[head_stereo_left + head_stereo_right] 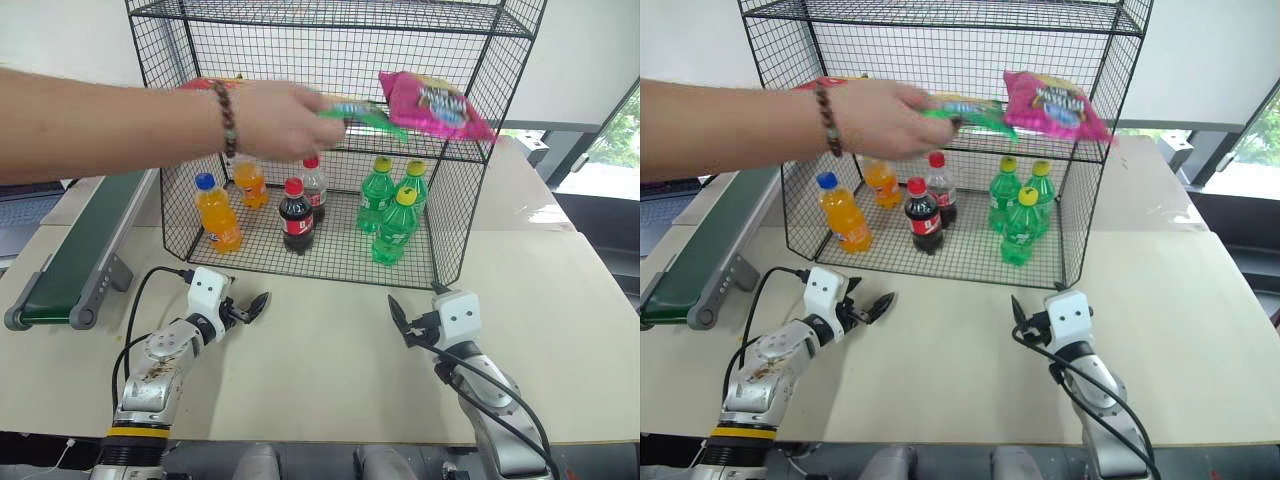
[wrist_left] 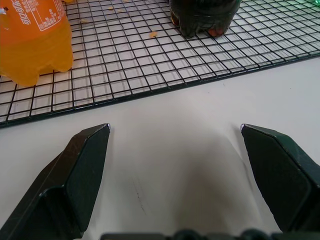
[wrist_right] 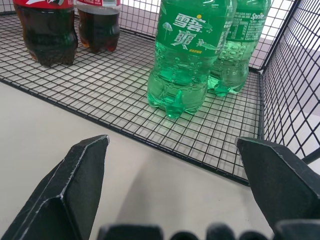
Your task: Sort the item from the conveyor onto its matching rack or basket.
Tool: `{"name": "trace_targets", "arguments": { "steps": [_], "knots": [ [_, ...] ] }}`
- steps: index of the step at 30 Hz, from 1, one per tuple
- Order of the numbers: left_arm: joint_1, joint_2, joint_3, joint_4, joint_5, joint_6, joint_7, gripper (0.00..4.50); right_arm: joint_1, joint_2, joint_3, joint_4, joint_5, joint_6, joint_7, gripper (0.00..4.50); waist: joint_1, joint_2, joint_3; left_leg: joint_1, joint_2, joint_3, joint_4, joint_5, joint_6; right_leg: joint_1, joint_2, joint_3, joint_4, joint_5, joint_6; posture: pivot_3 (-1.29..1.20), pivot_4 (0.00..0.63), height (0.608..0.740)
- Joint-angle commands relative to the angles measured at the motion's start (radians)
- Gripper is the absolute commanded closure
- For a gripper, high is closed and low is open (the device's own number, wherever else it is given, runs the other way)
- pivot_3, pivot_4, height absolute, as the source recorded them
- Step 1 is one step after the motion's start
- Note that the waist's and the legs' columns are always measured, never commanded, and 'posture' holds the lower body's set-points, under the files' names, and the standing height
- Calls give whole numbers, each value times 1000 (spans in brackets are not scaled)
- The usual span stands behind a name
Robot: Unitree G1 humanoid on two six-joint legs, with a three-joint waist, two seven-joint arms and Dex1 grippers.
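Left eye view: a person's hand [image 1: 275, 118] is carrying the green bag [image 1: 365, 113] at upper centre, against the rack [image 1: 300, 260]; the conveyor [image 1: 75, 255] at left is lying bare, so the robot's sorting is apparently not begun. Both grippers, left [image 1: 250, 306] and right [image 1: 400, 318], are resting apart and empty over the tabletop [image 1: 320, 350]. Left wrist view: an orange bottle [image 2: 32, 42] is appearing close up. Right wrist view: green bottles [image 3: 192, 50] are standing on the mesh.

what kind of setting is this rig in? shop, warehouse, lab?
Most likely a lab mock-up of a shop sorting station, not a real store. A black wire rack of soda bottles and snack bags stands on a plain table, a short conveyor sits beside it, and a person's hand reaches into the rack.
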Motion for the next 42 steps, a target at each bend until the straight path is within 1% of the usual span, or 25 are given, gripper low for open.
{"name": "trace_targets", "arguments": {
  "steps": [1,17,35,42],
  "knots": [
    [-14,16,13,-41,1,-7,-7,40,-20,2,3,-32,-3,-9,-2,0,0,0,0,0,0,0,0,0,0,0,0,0,0,0,0,0,150,740],
    [0,42,50,-51,-9,-18,-3,40,-37,10,20,-10,0,-12,0,0,-1,0,0,0,0,0,0,0,0,0,0,0,1,0,0,0,150,740],
    [4,34,69,-48,-16,-19,-11,40,-44,3,18,-19,4,-1,5,0,0,0,0,0,0,0,0,0,0,0,0,0,1,0,0,0,150,740],
    [28,35,93,-80,-31,9,-1,40,-63,-4,25,-9,12,-2,24,0,-2,0,0,0,0,0,0,0,0,0,0,0,1,0,0,0,150,740]
  ]
}}
